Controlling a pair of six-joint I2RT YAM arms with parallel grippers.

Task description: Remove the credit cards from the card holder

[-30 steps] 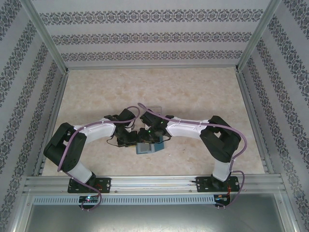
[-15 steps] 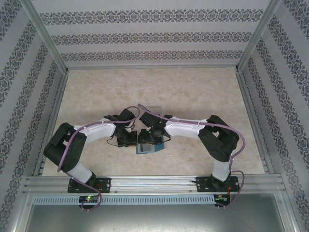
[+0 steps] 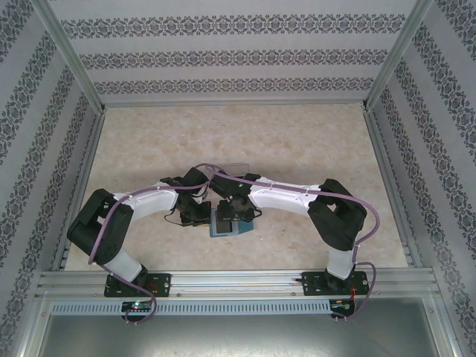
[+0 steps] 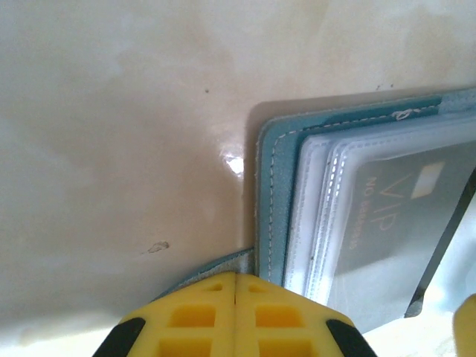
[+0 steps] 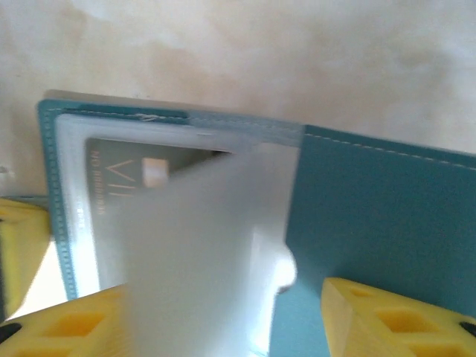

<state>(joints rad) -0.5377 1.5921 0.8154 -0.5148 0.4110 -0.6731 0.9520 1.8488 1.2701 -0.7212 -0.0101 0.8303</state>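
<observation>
Left wrist | left gripper fingers together, clamped on card holder lower-left edge | bare table upper left | right gripper fingers apart

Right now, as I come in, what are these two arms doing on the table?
Both arms are working on the opened teal card holder, which lies on the table. The left gripper is shut on a teal flap at the holder's edge, apparently to keep it in place. The right gripper stands open over the holder, with a clear plastic sleeve raised between its jaws but not clamped. A grey credit card marked VIP sits inside a sleeve and is not yet taken out.
</observation>
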